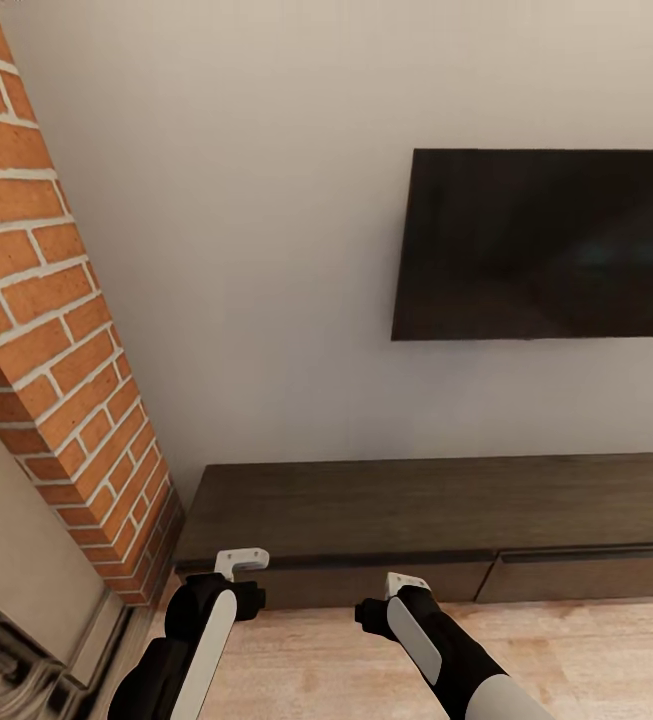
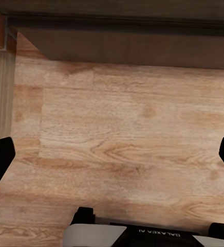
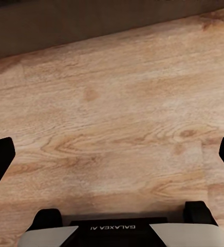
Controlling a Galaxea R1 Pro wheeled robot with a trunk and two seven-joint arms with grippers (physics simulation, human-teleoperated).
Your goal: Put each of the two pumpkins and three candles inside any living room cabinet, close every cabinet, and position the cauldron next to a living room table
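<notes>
- Cabinet [image 1: 436,510]: spans 3 to 6 o'clock in the head view, drawer fronts shut, flat against the wall below the television [image 1: 541,245].
- Fireplace [image 1: 56,330]: brick column at 9 o'clock; keep the base off it while squaring to a drawer front.
- Left tool [image 2: 112,154] and right tool [image 3: 112,154]: fingers spread apart, empty, both forearms bent low over the floor [image 3: 117,103].
</notes>
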